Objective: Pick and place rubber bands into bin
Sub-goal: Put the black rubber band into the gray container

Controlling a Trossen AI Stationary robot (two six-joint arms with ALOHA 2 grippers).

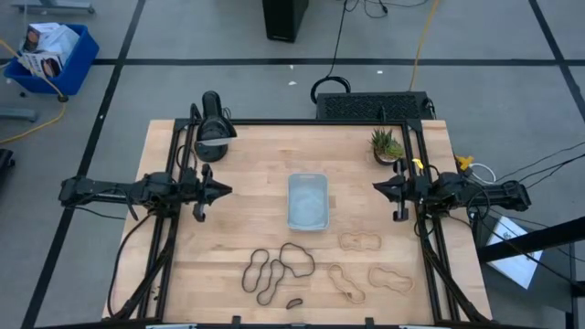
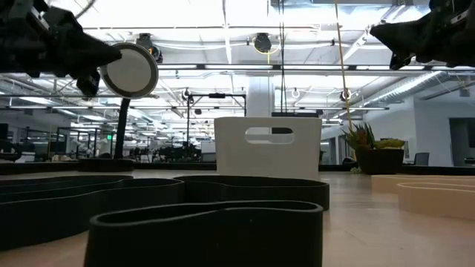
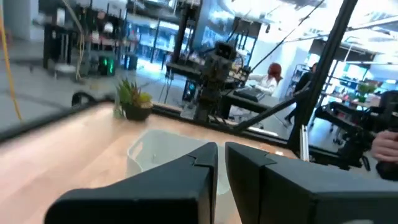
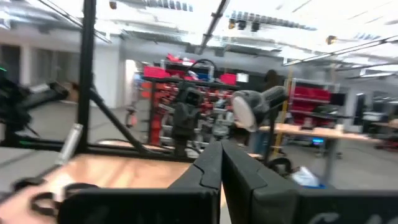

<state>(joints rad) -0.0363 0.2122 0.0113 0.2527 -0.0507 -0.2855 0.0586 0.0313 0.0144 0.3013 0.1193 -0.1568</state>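
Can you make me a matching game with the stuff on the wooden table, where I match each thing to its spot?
Things
1. small translucent pale blue-grey plastic bin
2. dark brown floppy rubber bands
3. tan wavy rubber bands
4. little green potted plant

Places, seen from above
A. far right corner of the table
B. near edge, on the right arm's side
C. middle of the table
D. near edge, left of the tan loops

Pairs: 1-C, 2-D, 3-B, 4-A

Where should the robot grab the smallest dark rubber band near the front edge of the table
Come straight down on the smallest dark rubber band and pinch across one side of its loop. It stands on its edge and apart from the bigger dark loops, so a grasp from above probably finds an upright wall to grip.
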